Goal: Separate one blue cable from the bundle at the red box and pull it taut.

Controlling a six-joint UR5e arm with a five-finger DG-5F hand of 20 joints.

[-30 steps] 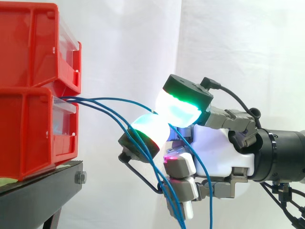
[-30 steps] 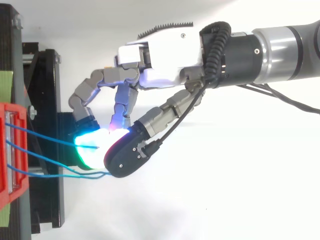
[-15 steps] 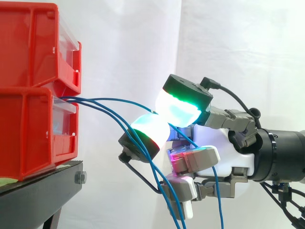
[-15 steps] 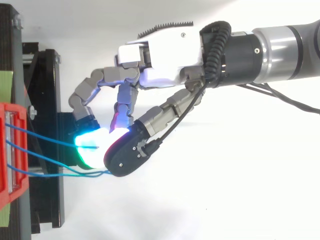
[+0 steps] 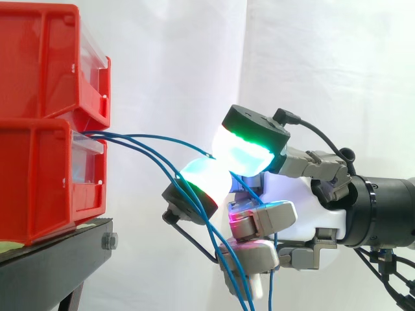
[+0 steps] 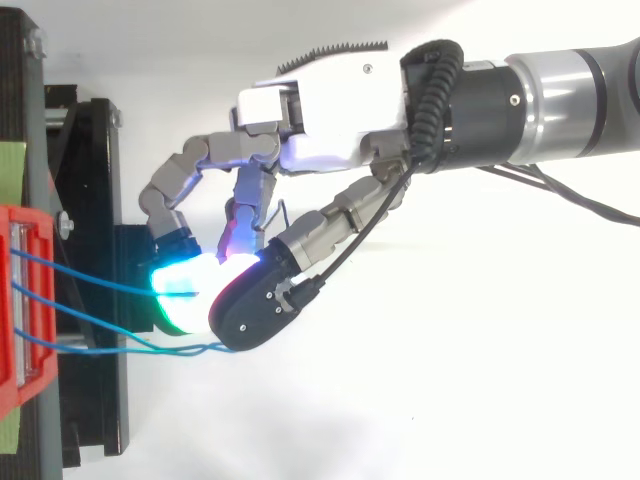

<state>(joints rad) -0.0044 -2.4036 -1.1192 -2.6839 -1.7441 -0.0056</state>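
- Separating is judged to be the step in hand: one blue cable (image 5: 162,137) is held between two glowing pads (image 5: 249,152), which are closed tightly on it in a pinch.
- From the pinch, the held cable is seen to run in a soft arc away from the fingertips to the front of the red box (image 5: 39,175). It is therefore judged not yet taut.
- The rest of the bundle (image 6: 120,350) is left outside the pinch. In the side view, these cables drop below the pinching pads and pass close by the lower fingers, which are curled under the palm. Whether they are touched by those fingers cannot be told.
- The hand (image 5: 305,207) is held level, with the fingers turned toward the box and the wrist on the far side from it. The pinching fingers are reached forward, well apart from the box front and higher than the black stand (image 5: 58,253).
- For the next move, a straight pull back along the wrist line is called for, with the pinch kept firm until the arc is gone.
- Care is needed that the loose cables near the lower fingers are not dragged along.
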